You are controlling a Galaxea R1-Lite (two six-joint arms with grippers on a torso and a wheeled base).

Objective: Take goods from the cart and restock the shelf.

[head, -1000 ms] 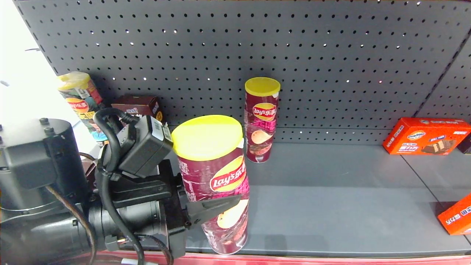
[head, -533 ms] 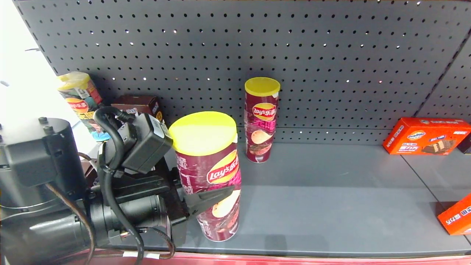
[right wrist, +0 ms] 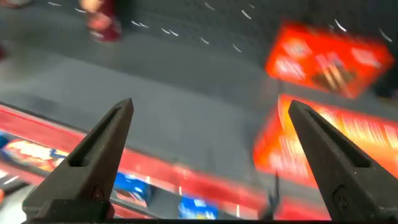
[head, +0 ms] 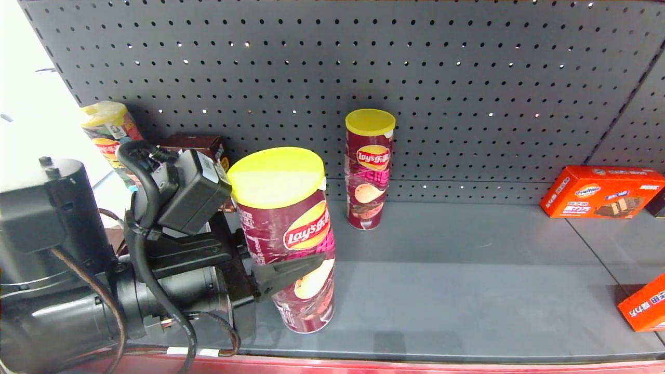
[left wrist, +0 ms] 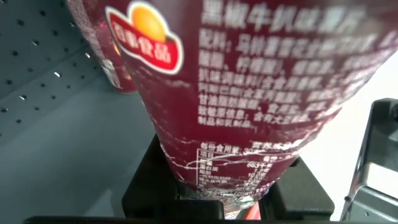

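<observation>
- Two maroon chip cans with yellow lids are counted: the front can [head: 284, 244] and the back can [head: 369, 171].
- One multicoloured chip can [head: 106, 130], also with a yellow lid.
- One dark brown box [head: 195, 141].
- Two orange boxes: the far orange box [head: 602, 191] and the near orange box [head: 644, 309].

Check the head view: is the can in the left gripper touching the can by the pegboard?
No, a strip of grey shelf shows between the held can and the rear can.
</observation>
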